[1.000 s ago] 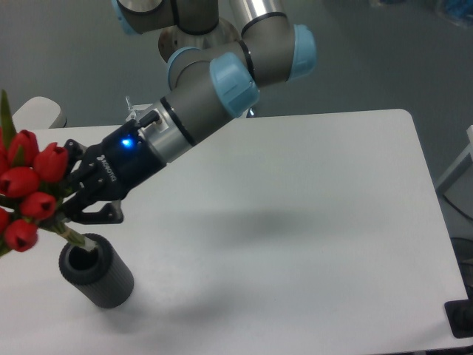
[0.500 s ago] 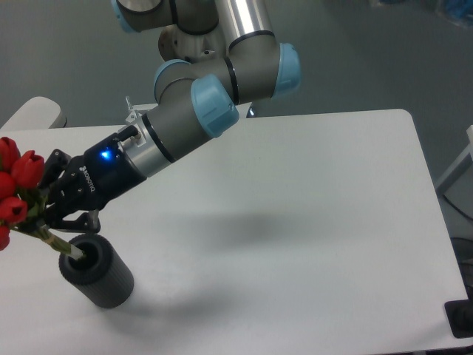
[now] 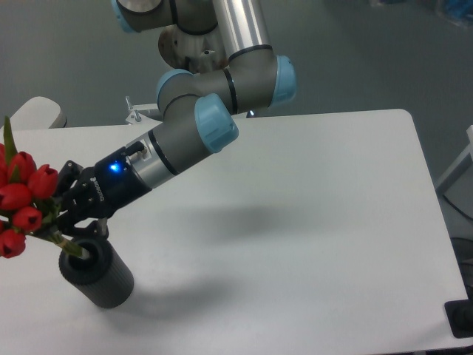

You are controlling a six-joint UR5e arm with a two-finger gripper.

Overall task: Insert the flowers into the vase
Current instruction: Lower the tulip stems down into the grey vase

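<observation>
The flowers [image 3: 22, 200], a bunch of red tulip buds with green leaves, hang at the far left edge, partly cut off by the frame. My gripper [image 3: 60, 217] is shut on the bunch just below the buds. The stems slant down to the right, and their lower end sits in the mouth of the vase [image 3: 97, 274]. The vase is a dark grey ribbed cylinder standing on the white table near its front left. The gripper is right above the vase's rim, to its upper left.
The white table [image 3: 295, 222] stretches to the right and toward the front. The arm's elbow and base [image 3: 214, 66] rise at the back. A pale rounded object [image 3: 37, 112] sits beyond the table's back left corner.
The gripper with the bunch swung left, then came back slightly right and lower. The stem end now sits deeper in the vase's mouth.
</observation>
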